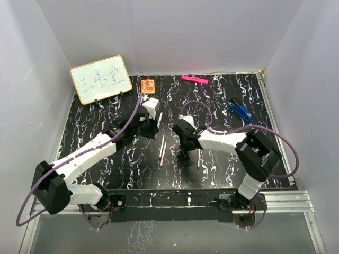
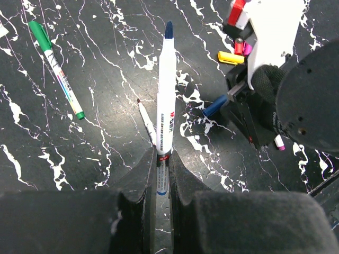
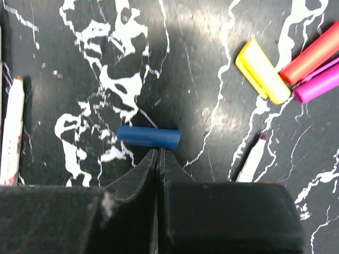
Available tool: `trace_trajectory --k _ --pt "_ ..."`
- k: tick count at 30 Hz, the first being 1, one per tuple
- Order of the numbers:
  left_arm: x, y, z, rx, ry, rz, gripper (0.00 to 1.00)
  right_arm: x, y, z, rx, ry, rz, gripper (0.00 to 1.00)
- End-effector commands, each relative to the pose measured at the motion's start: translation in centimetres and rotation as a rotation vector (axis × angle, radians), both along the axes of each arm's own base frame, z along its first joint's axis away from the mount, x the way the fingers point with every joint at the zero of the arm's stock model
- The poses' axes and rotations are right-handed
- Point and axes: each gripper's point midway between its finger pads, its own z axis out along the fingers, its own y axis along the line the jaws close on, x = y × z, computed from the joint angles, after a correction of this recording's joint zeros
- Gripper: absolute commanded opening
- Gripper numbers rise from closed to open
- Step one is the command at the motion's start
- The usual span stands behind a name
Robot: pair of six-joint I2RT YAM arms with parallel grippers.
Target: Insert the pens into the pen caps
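Observation:
My left gripper point(image 2: 163, 156) is shut on a white pen with a blue tip point(image 2: 166, 90), which points away from the wrist above the table. My right gripper point(image 3: 159, 151) is shut and empty, with the blue cap point(image 3: 148, 136) lying crosswise on the table just beyond the fingertips. In the left wrist view the blue cap point(image 2: 214, 106) sticks out towards the pen, a short way to its right. In the top view the two grippers point(image 1: 157, 123) point(image 1: 177, 129) face each other at mid-table. Yellow point(image 3: 262, 71), red point(image 3: 312, 55) and purple point(image 3: 318, 87) caps lie together. A red-tipped pen point(image 3: 251, 161) lies nearby.
A green-capped pen point(image 2: 55, 69) lies left of the held pen, and a dark-tipped pen point(image 2: 147, 124) lies under it. Two pens point(image 1: 162, 151) point(image 1: 198, 159) lie near the front. A whiteboard point(image 1: 100, 78), an orange block point(image 1: 147, 85), a pink bar point(image 1: 194, 79) and a blue object point(image 1: 241, 110) sit towards the back.

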Motion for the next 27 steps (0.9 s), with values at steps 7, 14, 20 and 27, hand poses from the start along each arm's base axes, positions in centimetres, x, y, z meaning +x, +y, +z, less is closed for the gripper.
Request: trace_trajectory --k 7,14,20,27 --pt "0.2 0.6 1.5 -0.006 -0.038 0.02 0.0 1.2 -2.5 -4.1 -0.143 0.086 -0.037 0.0" --pt "0.2 0.8 1.4 0.001 -0.041 0.027 0.0 2.3 -2.0 -4.3 -0.128 0.077 -0.032 0.0" --pt "0.2 0.8 1.3 0.0 -0.04 0.025 0.0 2.7 -1.5 -4.4 -0.115 0.079 -0.024 0.0" --pt "0.1 0.7 1.1 -0.004 -0.037 0.019 0.0 4.4 -2.8 -2.2 -0.17 -0.016 -0.104 0.0"
